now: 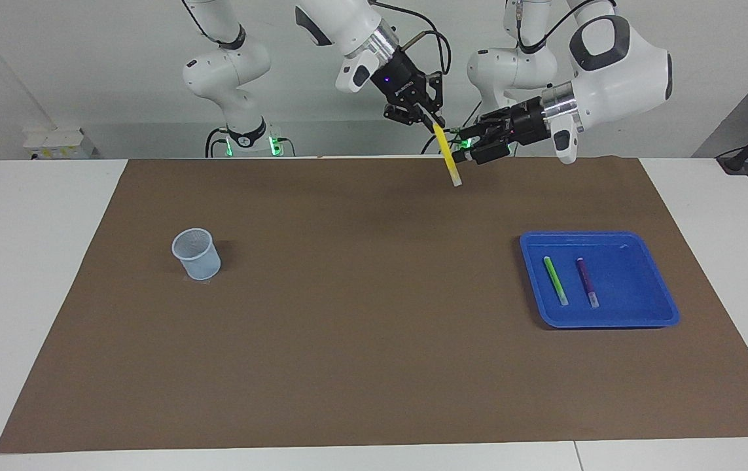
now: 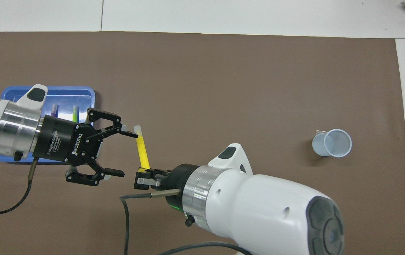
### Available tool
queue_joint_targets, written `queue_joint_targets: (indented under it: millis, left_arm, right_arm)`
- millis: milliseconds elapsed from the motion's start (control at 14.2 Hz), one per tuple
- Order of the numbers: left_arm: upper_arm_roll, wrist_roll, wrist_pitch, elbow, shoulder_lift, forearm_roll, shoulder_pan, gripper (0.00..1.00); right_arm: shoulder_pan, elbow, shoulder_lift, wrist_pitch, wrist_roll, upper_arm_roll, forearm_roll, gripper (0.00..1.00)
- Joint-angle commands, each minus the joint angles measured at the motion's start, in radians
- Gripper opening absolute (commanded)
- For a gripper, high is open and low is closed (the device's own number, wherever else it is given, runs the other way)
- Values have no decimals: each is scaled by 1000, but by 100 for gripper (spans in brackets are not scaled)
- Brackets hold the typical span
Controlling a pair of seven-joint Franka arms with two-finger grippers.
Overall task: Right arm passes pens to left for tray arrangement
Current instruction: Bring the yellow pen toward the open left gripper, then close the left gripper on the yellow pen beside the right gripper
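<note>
My right gripper (image 1: 427, 118) (image 2: 145, 174), the one with the green light, is up in the air and shut on the upper end of the yellow pen (image 1: 445, 154) (image 2: 141, 147). The pen hangs slanted with its pale end down. My left gripper (image 1: 460, 147) (image 2: 126, 154) is open right beside the pen, one fingertip at its pale end and the other well apart from it. The green pen (image 1: 555, 280) (image 2: 75, 113) and the purple pen (image 1: 587, 282) (image 2: 54, 109) lie side by side in the blue tray (image 1: 648, 314) (image 2: 82, 92).
A small pale-blue mesh cup (image 1: 196, 254) (image 2: 331, 142) stands on the brown mat (image 1: 374, 340) toward the right arm's end of the table. The tray sits toward the left arm's end. White table borders the mat.
</note>
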State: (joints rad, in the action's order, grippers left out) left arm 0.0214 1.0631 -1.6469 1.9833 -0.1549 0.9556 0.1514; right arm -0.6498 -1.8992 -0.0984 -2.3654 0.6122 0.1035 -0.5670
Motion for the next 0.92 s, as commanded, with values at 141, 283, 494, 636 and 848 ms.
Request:
queue_joint_targets:
  millis: [141,283,494,636,848]
  left_arm:
    - [3,18,-105,85,-54,6,59,94]
    - [3,17,-94,83,-54,6,59,86]
    - [3,17,-93,77,-52,6,59,56]
    - [3,20,-90,77,-52,6,57,53]
    - [3,21,-82,75,-54,6,50,45]
  right_arm:
    - [9,-3,0,-15,-31,4,-7,0]
    - [9,-3,0,-15,-31,4,-7,0]
    - [9,-3,0,-17,-31,4,-7,0]
    - [9,-3,0,-17,-31,4,-7,0]
    - [9,-3,0,-17,-32,4,-7,0]
